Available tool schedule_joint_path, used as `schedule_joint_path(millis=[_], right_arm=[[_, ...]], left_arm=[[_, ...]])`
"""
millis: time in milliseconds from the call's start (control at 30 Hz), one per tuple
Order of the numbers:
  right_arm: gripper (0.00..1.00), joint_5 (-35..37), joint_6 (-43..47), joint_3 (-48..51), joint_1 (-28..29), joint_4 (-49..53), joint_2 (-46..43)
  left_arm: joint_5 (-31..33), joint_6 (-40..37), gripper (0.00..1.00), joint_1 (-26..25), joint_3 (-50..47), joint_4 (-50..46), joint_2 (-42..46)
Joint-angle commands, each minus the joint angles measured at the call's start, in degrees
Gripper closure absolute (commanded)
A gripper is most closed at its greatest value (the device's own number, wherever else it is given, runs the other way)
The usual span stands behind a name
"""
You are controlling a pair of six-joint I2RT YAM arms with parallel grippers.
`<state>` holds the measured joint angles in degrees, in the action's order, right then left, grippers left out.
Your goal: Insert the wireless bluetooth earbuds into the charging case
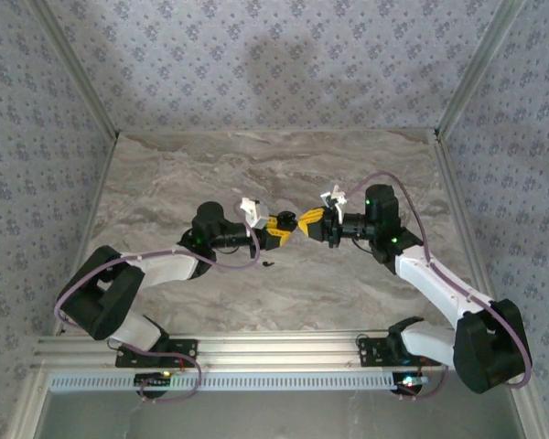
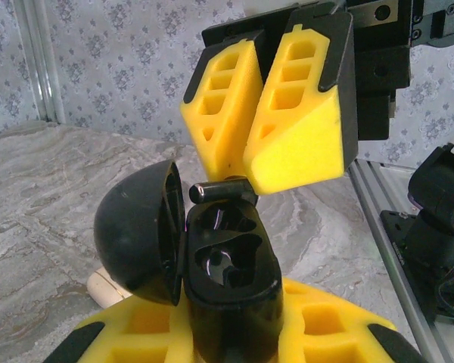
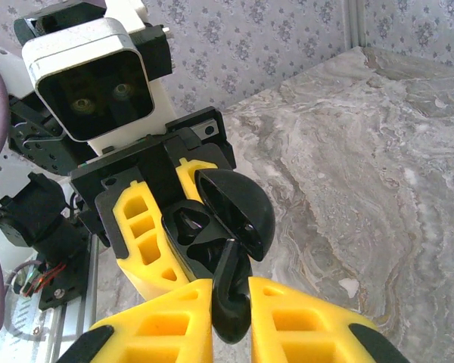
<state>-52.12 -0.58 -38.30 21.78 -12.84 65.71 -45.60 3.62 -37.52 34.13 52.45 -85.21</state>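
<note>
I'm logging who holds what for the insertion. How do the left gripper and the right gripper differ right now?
The left gripper is clamped on the open charging case, lid swung aside; the right gripper pinches one tiny earbud at its fingertips. The left gripper reaches in from the left, the right gripper from the right, tips meeting over the table. Both have yellow fingers and both are shut on a load.

arms [image 1: 165,267] white, black joints | purple cables [image 1: 110,262] | left hand [image 1: 284,228], right hand [image 1: 309,222]: yellow ribbed
</note>
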Motion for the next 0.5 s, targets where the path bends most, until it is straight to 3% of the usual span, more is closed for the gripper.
schedule_joint_path(millis=[0,467], right_arm=[[0.82,-0.5,-0.5,0.4,1.0,2.0,-0.1],[0.83,-0.2,2.1,-1.1,0.0,8.6,-0.3]], left_arm=[[0.0,-1.7,0.86,-0.9,3.2,3.8,1.5],[3.9,-6.9,0.86,-0.8,1.7,-3.9,2.1]])
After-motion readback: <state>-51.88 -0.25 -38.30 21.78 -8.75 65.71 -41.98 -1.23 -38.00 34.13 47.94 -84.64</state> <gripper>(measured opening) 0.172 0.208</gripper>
